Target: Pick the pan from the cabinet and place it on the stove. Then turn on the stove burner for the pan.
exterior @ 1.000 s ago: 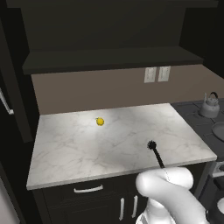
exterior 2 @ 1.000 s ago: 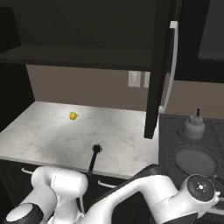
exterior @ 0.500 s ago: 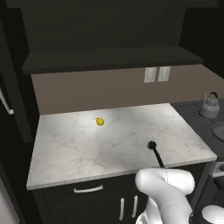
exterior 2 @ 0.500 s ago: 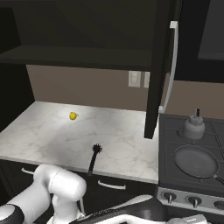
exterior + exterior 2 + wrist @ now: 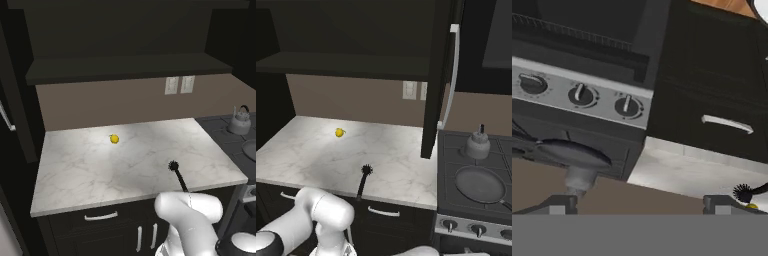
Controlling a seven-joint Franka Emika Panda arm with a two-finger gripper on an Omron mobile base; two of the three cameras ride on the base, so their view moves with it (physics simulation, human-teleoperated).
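Flanking pan point(image 5: 480, 183): kettle point(image 5: 478, 145), open cabinet point(image 5: 439, 75) door.

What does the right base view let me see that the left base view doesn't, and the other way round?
Right base view: the whole pan resting on the stove, the stove's front knobs, and the open cabinet door with its long silver handle.
Left base view: a silver bar handle at the far left edge and two upright handles on the low doors.
Both: the marble counter, a small yellow thing, a black brush, the kettle and the wall outlets.
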